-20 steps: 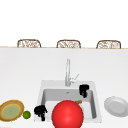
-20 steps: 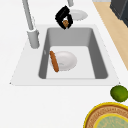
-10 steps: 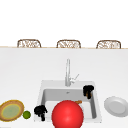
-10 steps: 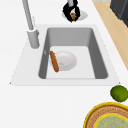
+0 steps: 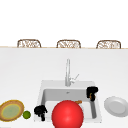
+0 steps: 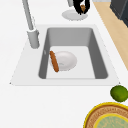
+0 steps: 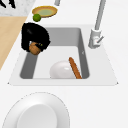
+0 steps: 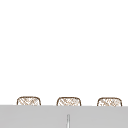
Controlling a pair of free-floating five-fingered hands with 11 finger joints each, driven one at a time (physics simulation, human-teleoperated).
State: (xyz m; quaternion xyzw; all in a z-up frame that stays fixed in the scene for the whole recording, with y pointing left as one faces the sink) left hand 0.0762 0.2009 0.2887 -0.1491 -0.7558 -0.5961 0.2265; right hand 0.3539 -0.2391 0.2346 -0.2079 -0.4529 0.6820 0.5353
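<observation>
**Right hand carries a small brown thing out over the sink's right rim**

Since a second ago the right hand [image 5: 92, 92] has travelled from above the basin's far end toward the right-hand counter; in the left side view it now hangs over the white plate [image 6: 74, 15] beyond the sink, where earlier it was still nearer the basin. Its fingers are curled down around a small brown object [image 7: 34, 48], which shows between them in the right side view. The left hand [image 5: 40, 110] has not moved; it sits at the sink's front left corner with its fingers curled under, gripping nothing that I can make out.

Nearest the front camera, a large red ball [image 5: 67, 114] covers the front of the sink [image 5: 42, 88] and hides much of the basin. On the counter to the left, a green lime [image 5: 26, 114] lies just beside a yellow-rimmed woven plate [image 5: 11, 110].

Inside the basin lies a white dish [image 6: 65, 60], and a brown sausage [image 6: 54, 61] leans along its faucet-side edge, touching it. The white plate lies on the counter right of the sink and holds nothing.

Further back, the faucet [image 5: 67, 72] stands upright at the middle of the sink's rear edge. Behind the counter, three wicker chair backs [image 5: 68, 43] line up along the far edge.
</observation>
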